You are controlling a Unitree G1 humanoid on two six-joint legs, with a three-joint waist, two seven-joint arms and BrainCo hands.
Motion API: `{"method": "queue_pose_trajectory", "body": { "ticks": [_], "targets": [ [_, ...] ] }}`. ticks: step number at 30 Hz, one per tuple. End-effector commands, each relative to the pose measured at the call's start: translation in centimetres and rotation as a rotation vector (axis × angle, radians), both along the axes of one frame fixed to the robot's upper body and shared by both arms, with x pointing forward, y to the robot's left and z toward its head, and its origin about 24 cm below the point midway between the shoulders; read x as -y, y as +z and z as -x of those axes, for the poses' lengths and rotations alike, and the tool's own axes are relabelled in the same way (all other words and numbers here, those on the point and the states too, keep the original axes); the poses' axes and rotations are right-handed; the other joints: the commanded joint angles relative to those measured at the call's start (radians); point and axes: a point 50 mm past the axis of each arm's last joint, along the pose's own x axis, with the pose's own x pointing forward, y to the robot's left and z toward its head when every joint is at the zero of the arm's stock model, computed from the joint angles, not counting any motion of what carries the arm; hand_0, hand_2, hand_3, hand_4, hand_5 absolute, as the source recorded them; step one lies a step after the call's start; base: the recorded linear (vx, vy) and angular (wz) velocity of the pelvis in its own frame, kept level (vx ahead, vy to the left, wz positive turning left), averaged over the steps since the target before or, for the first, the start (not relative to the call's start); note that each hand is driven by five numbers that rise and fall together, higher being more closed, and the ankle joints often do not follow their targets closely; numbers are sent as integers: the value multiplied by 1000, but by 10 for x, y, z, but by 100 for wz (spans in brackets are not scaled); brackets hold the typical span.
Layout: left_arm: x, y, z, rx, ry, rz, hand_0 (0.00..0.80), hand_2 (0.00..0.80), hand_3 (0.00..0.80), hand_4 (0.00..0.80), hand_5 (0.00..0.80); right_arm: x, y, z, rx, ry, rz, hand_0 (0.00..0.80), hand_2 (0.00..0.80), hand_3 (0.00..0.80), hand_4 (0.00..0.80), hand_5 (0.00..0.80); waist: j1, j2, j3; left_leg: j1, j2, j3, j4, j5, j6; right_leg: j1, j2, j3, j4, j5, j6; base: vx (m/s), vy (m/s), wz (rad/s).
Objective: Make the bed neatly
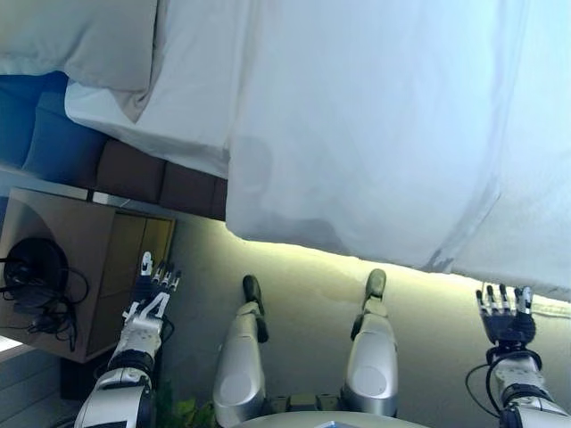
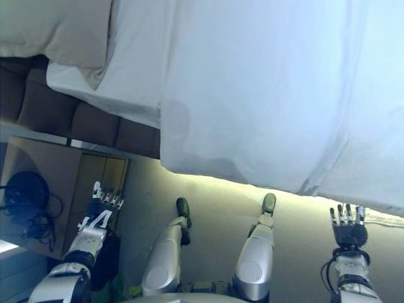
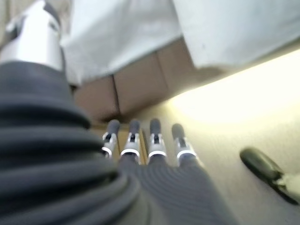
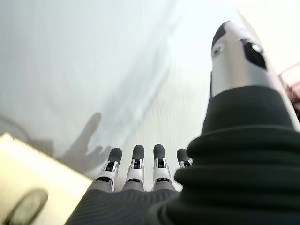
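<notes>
The bed [image 1: 192, 183] fills the head view from 10 through 12 to 3 o'clock, its brown padded side panels showing at about 9 o'clock. A white duvet [image 1: 375, 125] covers most of it and hangs over the near edge, its lower hem running from centre towards 4 o'clock above the pale floor [image 1: 303, 285]. A white sheet [image 1: 192, 85] shows beside the duvet at 11 o'clock, and a beige pillow [image 1: 85, 40] lies at the 10 o'clock corner, overlapping the sheet. A wooden nightstand [image 1: 85, 259] stands at 8 o'clock just beside the bed, with a black tangle of cords [image 1: 36, 276] on it.

The left hand [image 1: 150, 290] is raised at 7 o'clock in front of the nightstand, fingers straight and spread, holding nothing. The right hand [image 1: 505, 314] is at 4 o'clock just below the duvet's hem, fingers likewise straight and empty; in its wrist view the fingers [image 4: 135, 169] point at the hanging duvet without touching it
</notes>
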Motion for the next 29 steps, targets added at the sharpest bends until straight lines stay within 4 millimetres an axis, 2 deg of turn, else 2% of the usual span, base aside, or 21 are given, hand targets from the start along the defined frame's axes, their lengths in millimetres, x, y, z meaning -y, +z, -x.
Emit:
{"method": "queue_pose_trajectory", "body": {
  "ticks": [1, 2, 3, 4, 7, 10, 12, 15, 18, 22, 29],
  "targets": [
    [-14, 3, 16, -2, -15, -155, 0, 0, 0, 0, 0, -16, -12, 22, -68, 61, 128, 0, 0, 0, 0, 0, 41, -38, -156, 28, 77, -32, -4, 28, -13, -7, -50, 45, 41, 24, 7, 201, -126, 15],
    [-6, 5, 16, 9, -69, -192, 0, 0, 0, 0, 0, -31, -16, 22, -100, 107, 146, 0, 0, 0, 0, 0, 52, -42, -188, 64, 78, -34, -27, 31, -12, 32, -41, 34, 28, 20, 8, 151, -85, 13],
    [-3, 5, 19, 12, -88, -200, 0, 0, 0, 0, 0, -36, -18, 24, -114, 118, 150, 0, 0, 0, 0, 0, 54, -44, -200, 78, 78, -35, -41, 34, -11, 48, -38, 28, 19, 20, 9, 214, -113, 14],
    [11, 7, 19, 43, -167, -216, 0, 0, 0, 0, 0, -54, -21, 22, -142, 195, 168, 0, 0, 0, 0, 0, 67, -49, -238, 112, 77, -38, -66, 38, -6, 81, -32, 14, 4, 20, 11, 137, -83, 11],
    [26, 7, 27, 61, -290, -249, 0, 0, 0, 0, 0, -78, -27, 29, -149, 248, 131, 0, 0, 0, 0, 0, 93, -58, -300, 162, 75, -46, -112, 50, -3, 133, -24, -12, -9, 16, 13, 173, -105, 23],
    [40, 1, 35, 75, -338, -190, 0, 0, 0, 0, 0, -96, -37, 38, -117, 223, 3, 0, 0, 0, 0, 0, 117, -61, -351, 201, 77, -52, -146, 62, -2, 185, -17, -42, -18, 4, 11, 158, -76, 16],
    [48, -4, 40, 73, -363, -165, 0, 0, 0, 0, 0, -105, -43, 40, -135, 230, -17, 0, 0, 0, 0, 0, 130, -64, -368, 224, 77, -56, -147, 58, -4, 217, -15, -59, -32, 3, 14, 123, -63, 12],
    [60, -5, 42, 69, -437, -204, 0, 0, 0, 0, 0, -122, -40, 27, -159, 284, 4, 0, 0, 0, 0, 0, 140, -69, -389, 258, 87, -43, -145, 50, -9, 251, -12, -73, -55, 10, 23, 89, -46, 10],
    [64, 2, 40, 98, -496, -231, 0, 0, 0, 0, 0, -125, -32, 20, -166, 291, 38, 0, 0, 0, 0, 0, 140, -70, -404, 277, 93, -34, -155, 49, -6, 264, -5, -71, -55, 4, 24, 55, -25, 3],
    [60, 8, 36, 101, -501, -216, 0, 0, 0, 0, 0, -118, -29, 20, -221, 303, 106, 0, 0, 0, 0, 0, 137, -74, -419, 289, 95, -32, -148, 46, -3, 272, 0, -69, -46, -2, 19, 45, -27, 0],
    [58, 1, 42, 64, -468, -174, 0, 0, 0, 0, 0, -126, -33, 27, -237, 366, 82, 0, 0, 0, 0, 0, 127, -78, -436, 297, 95, -25, -141, 38, 1, 268, 2, -51, -37, -9, 19, 27, -10, -1]
  ]
}}
